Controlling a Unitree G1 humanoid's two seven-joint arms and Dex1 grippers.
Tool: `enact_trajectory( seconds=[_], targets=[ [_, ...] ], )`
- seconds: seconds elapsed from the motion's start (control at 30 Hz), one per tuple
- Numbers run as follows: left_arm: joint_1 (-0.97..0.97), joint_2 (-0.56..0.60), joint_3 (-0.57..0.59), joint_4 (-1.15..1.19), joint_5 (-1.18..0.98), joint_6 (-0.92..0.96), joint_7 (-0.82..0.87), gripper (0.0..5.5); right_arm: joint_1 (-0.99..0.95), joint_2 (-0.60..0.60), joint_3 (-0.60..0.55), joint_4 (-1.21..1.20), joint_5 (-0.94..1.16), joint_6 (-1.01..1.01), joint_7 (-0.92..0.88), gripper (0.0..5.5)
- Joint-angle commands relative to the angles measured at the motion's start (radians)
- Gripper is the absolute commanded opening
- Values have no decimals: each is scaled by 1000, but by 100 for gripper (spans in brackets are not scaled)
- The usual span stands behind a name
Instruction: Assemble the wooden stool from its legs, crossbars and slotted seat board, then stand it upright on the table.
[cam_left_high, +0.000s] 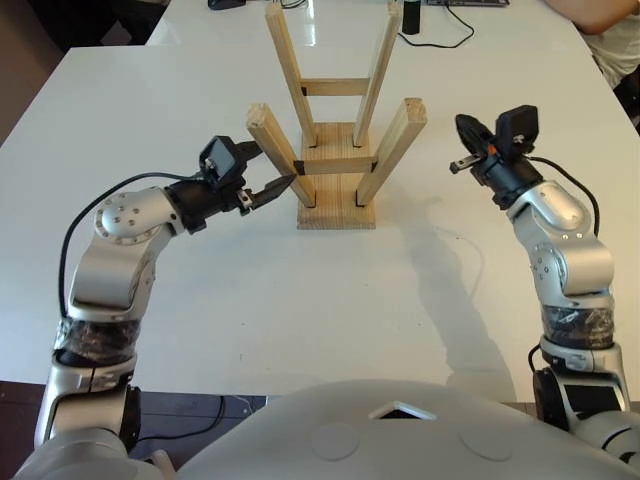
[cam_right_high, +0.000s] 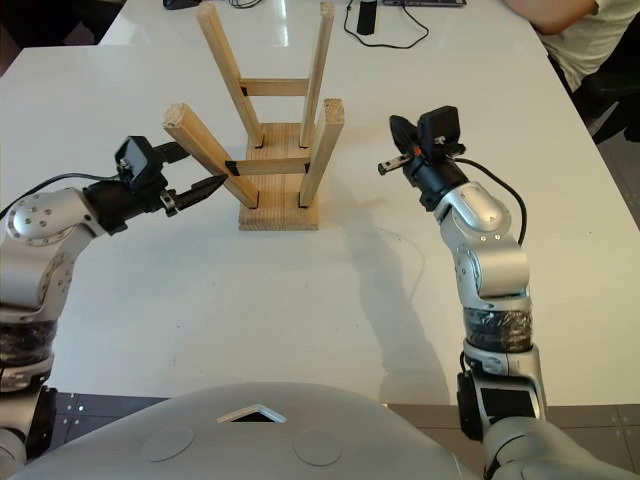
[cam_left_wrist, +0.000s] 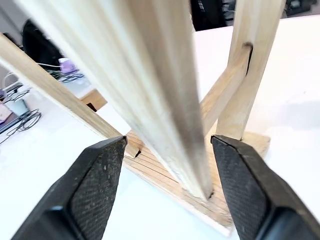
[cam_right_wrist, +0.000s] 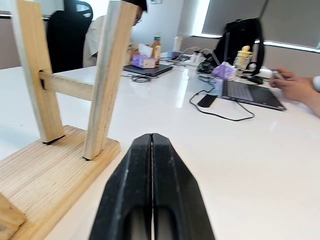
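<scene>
1. My left arm (cam_left_high: 125, 235) bends at the elbow, forearm stretched forward; my left gripper (cam_left_wrist: 170, 142) has its fingers spread wide.
2. My right arm (cam_left_high: 565, 250) stands raised; my right gripper (cam_right_wrist: 152, 136) has its fingers pressed together.

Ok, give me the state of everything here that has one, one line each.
stool: assembled, upside down.
seat board: flat on the table, legs slotted in and pointing up.
left pincer: open, around the near-left leg.
right pincer: shut, empty, apart from the stool.
</scene>
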Motion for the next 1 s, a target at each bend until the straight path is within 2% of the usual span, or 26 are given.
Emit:
enact_trajectory(
  seconds=[0.03,0.1,0.13,0.17,0.23,0.3,0.4,0.5,0.67,0.8,0.93,1.0],
  targets=[
    [158,-136,107,-269,-145,177,235,311,97,84,53,-241,-60,114,-140,0],
    [222,-233,126,-307,-117,204,382,293,104,122,142,-330,-135,156,-206,0],
    [250,-264,127,-266,-35,162,447,288,93,137,191,-343,-195,153,-242,0],
    [261,-301,137,-210,40,124,526,260,78,152,234,-340,-249,137,-274,0],
    [225,-375,139,-106,176,56,692,232,55,192,284,-276,-340,115,-342,0],
    [113,-440,76,-32,255,1,780,199,36,222,306,-192,-404,110,-392,0],
    [-42,-525,-78,70,295,-36,760,141,-17,262,322,-92,-447,89,-405,0],
    [-92,-584,-182,99,304,-39,732,92,-59,278,343,-54,-467,72,-376,0],
    [-27,-631,-232,92,349,-52,767,24,-80,273,375,-28,-498,39,-318,0],
    [24,-625,-140,103,402,-73,844,4,-61,236,290,-22,-482,30,-280,0],
    [48,-590,-18,65,463,-112,909,4,-37,145,69,-30,-514,37,-318,0],
    [49,-580,4,38,472,-117,908,4,-44,130,3,-42,-536,55,-345,0]
  ],
)
